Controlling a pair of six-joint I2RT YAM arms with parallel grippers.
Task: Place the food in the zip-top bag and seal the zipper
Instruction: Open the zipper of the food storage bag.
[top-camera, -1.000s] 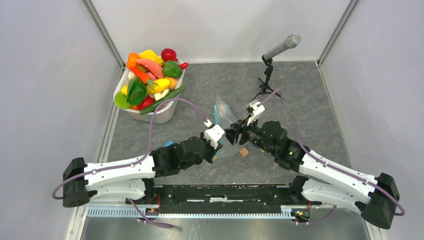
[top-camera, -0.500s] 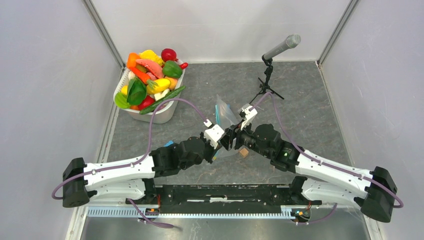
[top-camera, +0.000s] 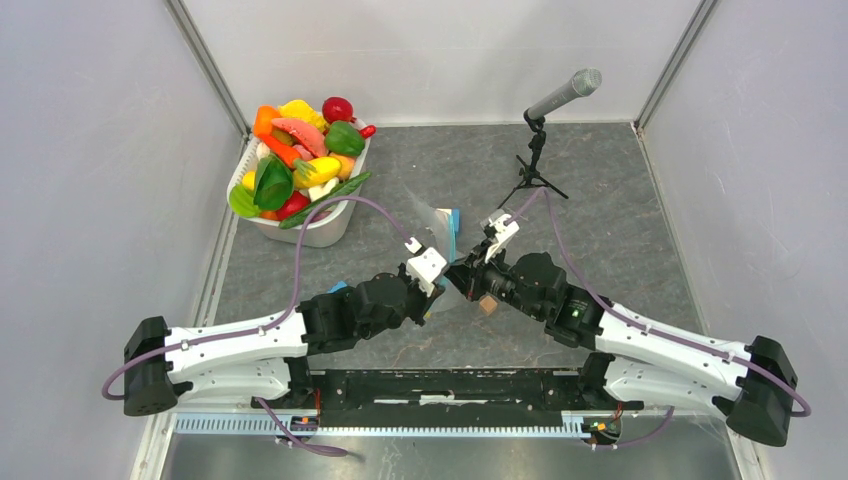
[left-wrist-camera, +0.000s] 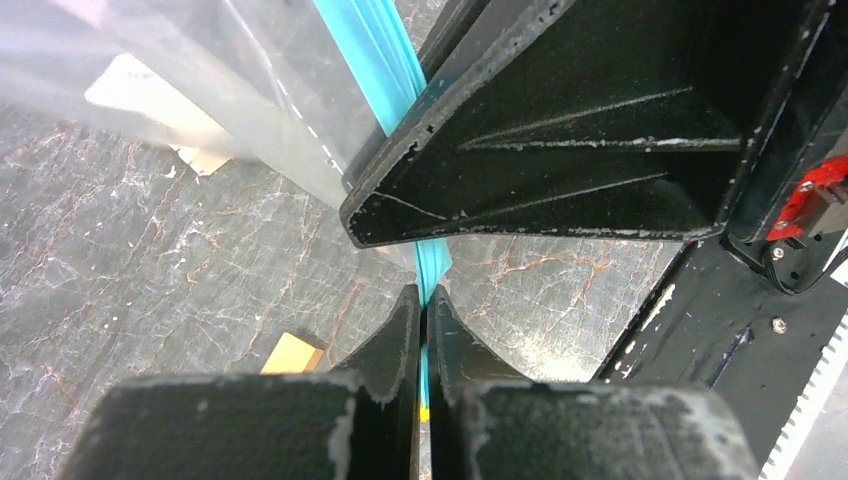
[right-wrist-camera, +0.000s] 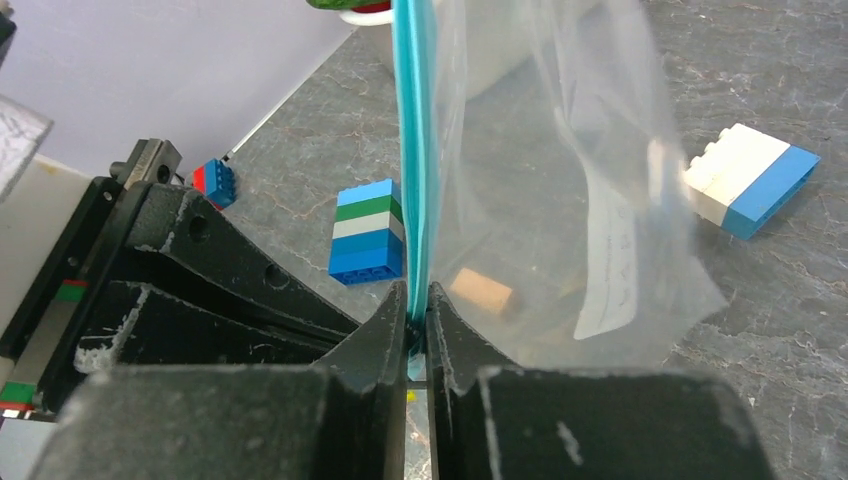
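The clear zip-top bag (top-camera: 428, 222) hangs upright between both grippers, off the table. Its light blue zipper (top-camera: 453, 220) runs up from the jaws. My left gripper (top-camera: 441, 283) is shut on the zipper's lower end (left-wrist-camera: 433, 262). My right gripper (top-camera: 460, 277) is shut on the same strip (right-wrist-camera: 413, 150) right beside it, jaws nearly touching the left ones. The bag's body (right-wrist-camera: 560, 200) looks empty of food. The food (top-camera: 300, 160), a glossy red, orange, yellow and green heap, fills a white tub (top-camera: 330, 235) at the back left.
A tan wooden cube (top-camera: 487, 305) lies under the bag and shows through it (right-wrist-camera: 482, 292). Blue-green-white blocks (right-wrist-camera: 368, 232), a white-blue block (right-wrist-camera: 750, 180) and a small red-blue block (right-wrist-camera: 213, 182) lie around. A microphone on a stand (top-camera: 545, 130) stands at the back.
My right gripper has closed on the zipper right beside the left gripper. The bag has swung over, its blue strip now on the right side.
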